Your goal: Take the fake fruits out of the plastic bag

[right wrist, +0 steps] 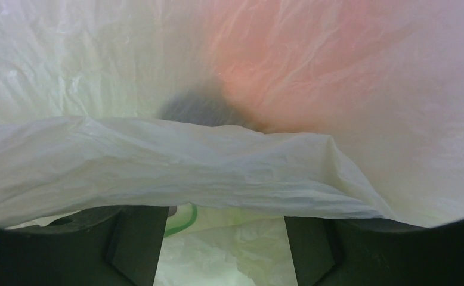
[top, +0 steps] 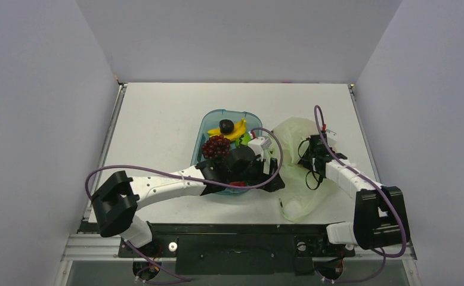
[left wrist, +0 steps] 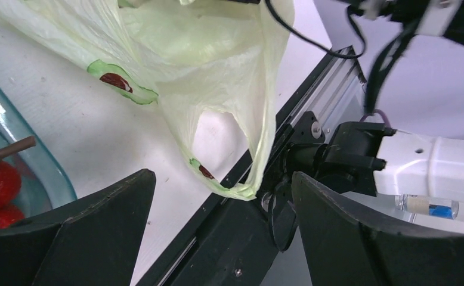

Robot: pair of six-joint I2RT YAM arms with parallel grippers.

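Left gripper (left wrist: pixel 222 179), black fingers apart and empty, hangs at the clear teal oval plastic tray (top: pixel 207 124), which holds glossy yellow, red and dark fake fruits (top: pixel 237 131). Right gripper (right wrist: pixel 223 244), fingers apart, sits among folds of the thin crinkly pale-green plastic bag (top: pixel 298 134). An orange blur (right wrist: pixel 289 71) shows through the film.

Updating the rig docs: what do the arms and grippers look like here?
Both arms, left arm and right arm, have white links with chunky black joint housings. A thin purple cable loops along each. The left gripper and right gripper have plain black wedge-shaped fingers. No markings readable.
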